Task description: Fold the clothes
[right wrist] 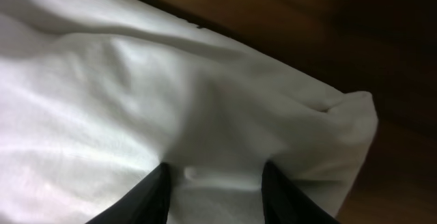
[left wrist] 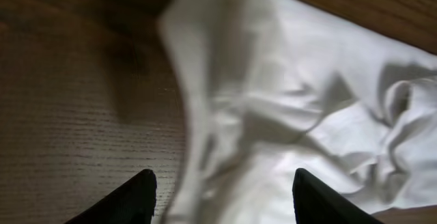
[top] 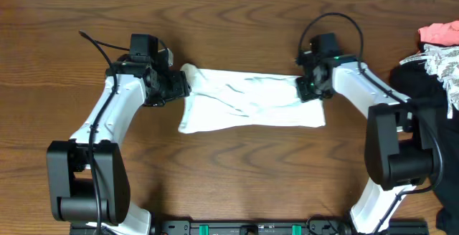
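Left hand (left wrist: 223,183) spread wide over one end of white T-shirt (top: 251,102), right hand (right wrist: 215,176) spread on other end, shirt rumpled on brown counter (top: 237,20)

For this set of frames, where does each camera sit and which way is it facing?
Overhead: fixed above the table, looking straight down; shows both arms, left hand and right hand at opposite ends of the white T-shirt, other clothes piled at the right edge.
Left wrist: on the left arm, facing down past its two dark fingertips at the shirt's bunched edge and wood.
Right wrist: on the right arm, close over the shirt, its fingertips at the bottom.
Shared: all three see the shirt and table.
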Action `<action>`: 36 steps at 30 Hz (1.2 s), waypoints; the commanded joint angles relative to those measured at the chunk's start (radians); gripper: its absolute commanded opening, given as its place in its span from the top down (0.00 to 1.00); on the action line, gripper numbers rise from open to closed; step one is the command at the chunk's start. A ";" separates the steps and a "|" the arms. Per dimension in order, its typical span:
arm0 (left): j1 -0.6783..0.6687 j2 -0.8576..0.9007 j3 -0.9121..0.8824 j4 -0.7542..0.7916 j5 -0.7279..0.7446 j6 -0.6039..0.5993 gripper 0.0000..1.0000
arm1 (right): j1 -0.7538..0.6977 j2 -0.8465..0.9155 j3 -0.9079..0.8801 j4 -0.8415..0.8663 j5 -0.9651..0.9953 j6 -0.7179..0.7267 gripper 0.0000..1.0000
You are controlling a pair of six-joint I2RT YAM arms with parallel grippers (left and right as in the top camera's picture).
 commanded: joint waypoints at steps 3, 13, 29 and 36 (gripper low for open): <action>0.004 -0.003 0.004 0.000 0.009 0.029 0.35 | -0.055 0.026 0.005 -0.011 0.093 0.008 0.55; 0.004 -0.003 0.004 -0.001 0.005 0.034 0.23 | -0.092 -0.167 0.060 -0.152 0.052 0.124 0.50; 0.004 -0.003 0.003 0.000 -0.006 0.059 0.08 | -0.192 -0.193 -0.058 -0.124 -0.177 0.165 0.44; 0.004 -0.003 0.003 -0.004 -0.047 0.058 0.07 | -0.191 -0.193 -0.134 -0.032 -0.187 0.186 0.29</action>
